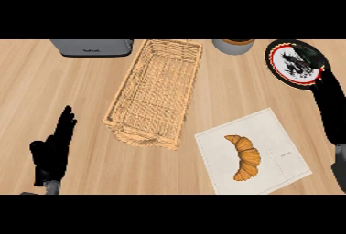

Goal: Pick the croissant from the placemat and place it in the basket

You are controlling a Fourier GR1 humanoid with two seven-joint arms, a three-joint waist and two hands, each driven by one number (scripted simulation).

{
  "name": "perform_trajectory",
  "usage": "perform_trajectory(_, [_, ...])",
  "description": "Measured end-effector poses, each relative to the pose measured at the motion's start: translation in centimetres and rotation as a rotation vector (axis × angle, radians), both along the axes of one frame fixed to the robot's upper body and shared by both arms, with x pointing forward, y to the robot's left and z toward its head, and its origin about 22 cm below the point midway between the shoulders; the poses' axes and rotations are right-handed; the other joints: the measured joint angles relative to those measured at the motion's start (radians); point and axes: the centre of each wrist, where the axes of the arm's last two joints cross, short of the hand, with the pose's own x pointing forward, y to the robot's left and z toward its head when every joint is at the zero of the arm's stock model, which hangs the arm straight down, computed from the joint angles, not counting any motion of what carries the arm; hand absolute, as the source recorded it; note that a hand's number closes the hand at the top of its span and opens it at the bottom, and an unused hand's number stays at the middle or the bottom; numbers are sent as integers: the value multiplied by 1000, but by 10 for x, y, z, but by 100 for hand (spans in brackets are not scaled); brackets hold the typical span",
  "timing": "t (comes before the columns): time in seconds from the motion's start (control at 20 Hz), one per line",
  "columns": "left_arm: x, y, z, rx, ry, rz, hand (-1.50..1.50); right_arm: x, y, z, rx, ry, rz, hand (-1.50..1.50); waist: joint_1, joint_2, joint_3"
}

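A golden croissant [245, 156] lies lengthwise on the pale placemat [277, 132] at the lower right of the counter. Left of the placemat and up the middle sits the long woven basket [159, 91], with nothing in it. My right hand [331, 109] stretches up along the right edge, fingers straight, its tips near a plate; it is beside the placemat and apart from the croissant. At the lower left, my left hand [54, 148] rests open with its fingers up, far from both croissant and basket.
A round plate [277, 64] with a red rim and dark motif stands at the back right. A grey toaster [91, 47] is at the back left. Between basket and plate is a grey cup [234, 45]. Bare wooden counter surrounds the left hand.
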Motion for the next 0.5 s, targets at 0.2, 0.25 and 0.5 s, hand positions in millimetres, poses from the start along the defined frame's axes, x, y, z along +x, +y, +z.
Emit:
perform_trajectory(0.2, [16, 9, 20, 13, -42, -8, 0, -10, -19, -5, -97, -26, 2, 150, -1, -14, -5])
perform_trajectory(0.25, [23, 12, 28, 20, -61, -10, 0, -14, -24, -9, -135, -40, 4, 150, -4, -15, -5])
perform_trajectory(0.5, [39, 12, 47, 5, -99, -48, 0, -18, 19, -23, -179, -285, 128, -150, -6, -21, -6])
